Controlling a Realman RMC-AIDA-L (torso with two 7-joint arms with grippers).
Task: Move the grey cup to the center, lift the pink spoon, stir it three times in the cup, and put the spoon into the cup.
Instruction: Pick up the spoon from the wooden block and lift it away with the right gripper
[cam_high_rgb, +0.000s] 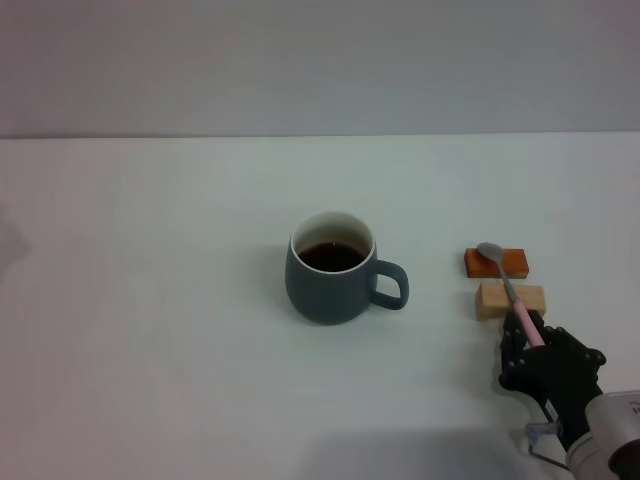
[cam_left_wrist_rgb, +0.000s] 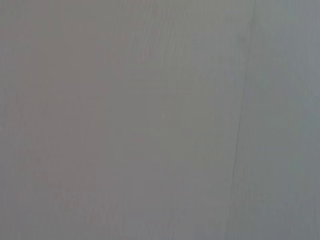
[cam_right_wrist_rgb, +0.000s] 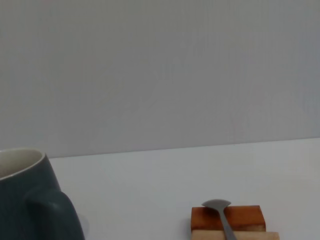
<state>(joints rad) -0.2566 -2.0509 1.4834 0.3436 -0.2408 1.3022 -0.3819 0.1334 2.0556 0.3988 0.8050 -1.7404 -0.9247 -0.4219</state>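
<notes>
grey cup (cam_high_rgb: 328, 283) mid-table holds dark brown liquid, handle toward robot's right. right gripper (cam_high_rgb: 524, 335) clenched on pink spoon (cam_high_rgb: 510, 293) handle, bowl resting on orange block (cam_high_rgb: 497, 262).

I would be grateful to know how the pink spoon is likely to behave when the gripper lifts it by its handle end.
The pink spoon looks rigid. Slim and small, it is probably light. Held at its far handle end by the right gripper, it may pivot, and its bowl, resting on the orange block, might nudge it.

Right tool (cam_high_rgb: 527, 330) low, fingers closed.
</notes>
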